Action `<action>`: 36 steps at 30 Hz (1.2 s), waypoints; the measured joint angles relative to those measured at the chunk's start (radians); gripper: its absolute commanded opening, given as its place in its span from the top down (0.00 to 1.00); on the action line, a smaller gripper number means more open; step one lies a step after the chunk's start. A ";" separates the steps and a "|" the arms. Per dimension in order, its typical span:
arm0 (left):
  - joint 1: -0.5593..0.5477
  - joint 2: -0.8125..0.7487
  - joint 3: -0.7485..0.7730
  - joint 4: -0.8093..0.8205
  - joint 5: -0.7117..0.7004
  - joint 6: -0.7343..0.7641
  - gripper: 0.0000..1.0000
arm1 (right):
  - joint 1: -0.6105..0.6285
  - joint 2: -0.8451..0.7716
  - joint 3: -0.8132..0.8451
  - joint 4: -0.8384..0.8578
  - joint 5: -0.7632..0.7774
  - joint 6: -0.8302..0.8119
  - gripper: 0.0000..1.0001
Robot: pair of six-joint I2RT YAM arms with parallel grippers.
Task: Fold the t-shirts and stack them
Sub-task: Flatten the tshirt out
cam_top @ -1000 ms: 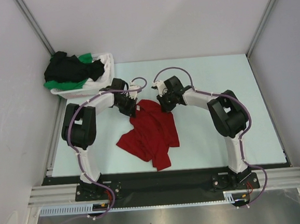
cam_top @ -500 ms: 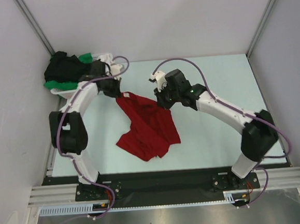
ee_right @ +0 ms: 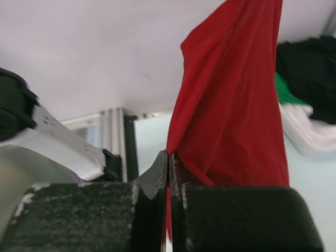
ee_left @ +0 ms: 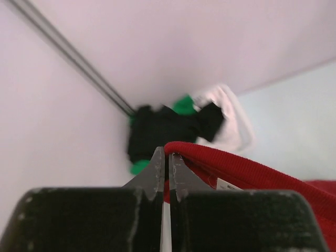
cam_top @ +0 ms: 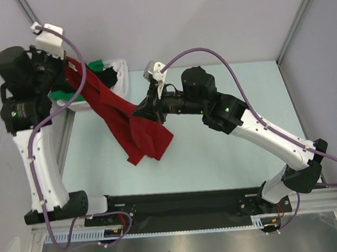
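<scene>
A bright red t-shirt [cam_top: 118,115] hangs stretched in the air between my two grippers. My left gripper [cam_top: 70,65] is raised high at the far left and is shut on the shirt's ribbed collar [ee_left: 236,167], near its pale neck label [ee_left: 227,185]. My right gripper [cam_top: 139,112] is lifted over the middle of the table and is shut on the shirt's edge [ee_right: 226,115]. The shirt's lower end droops toward the table. Black [cam_top: 105,77] and green [cam_top: 96,66] t-shirts lie heaped in the basket; they also show in the left wrist view [ee_left: 168,126].
A white plastic laundry basket [cam_top: 120,77] stands at the table's back left corner, partly hidden by the left arm and the red shirt. Grey walls close in the left, back and right sides. The pale blue table [cam_top: 241,91] stretches to the right.
Both arms have risen and lifted the red shirt off the table. The left gripper swung up and to the far left; the right gripper moved left and up. The shirt now hangs stretched between them.
</scene>
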 measured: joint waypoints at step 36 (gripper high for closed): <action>-0.660 0.321 -0.427 0.149 0.066 0.104 0.29 | -1.062 -0.351 -1.034 0.265 -0.007 0.522 1.00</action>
